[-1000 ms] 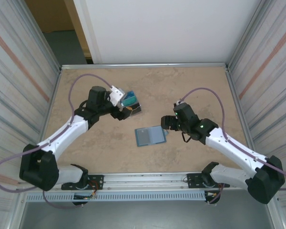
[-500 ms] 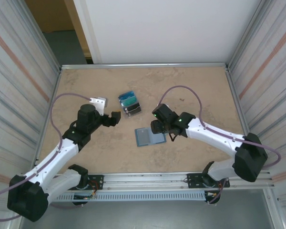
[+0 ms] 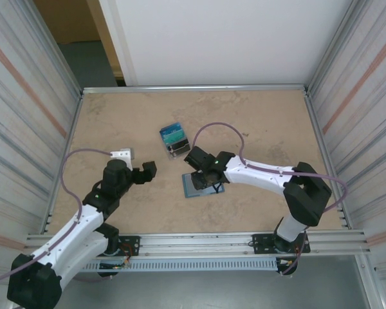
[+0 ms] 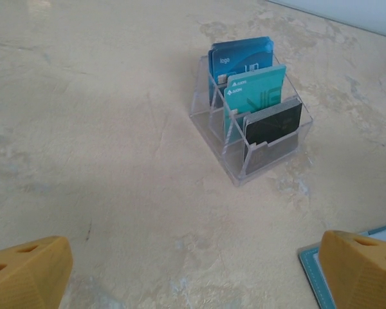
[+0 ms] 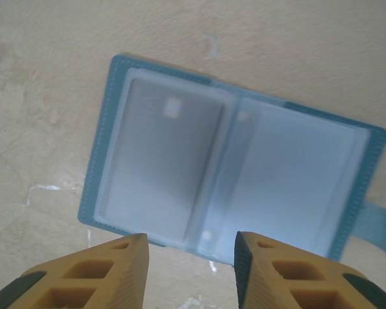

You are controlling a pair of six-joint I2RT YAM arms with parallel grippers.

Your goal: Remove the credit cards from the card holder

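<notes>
One open card holder [image 5: 231, 187] and one clear rack [image 4: 270, 158] of three cards [image 4: 257, 87] sit on the counter [image 4: 83, 129]. The left tool [image 4: 193, 267] is wide and the right tool [image 5: 190, 257] narrower, both empty.

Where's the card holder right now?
The card holder lies open on the table near the centre of the top view, under the right gripper, just below-right of the clear card rack.

The light is bright and even, from above; on the table [image 3: 257, 129] the shadows are soft and pale; in the right wrist view the open wallet [image 5: 231, 167] is blurred, its panels milky; the left wrist view is sharper, with a faint shine on the clear card stand [image 4: 251, 161]; the side walls [image 3: 26, 129] lean outward in the top view.
</notes>
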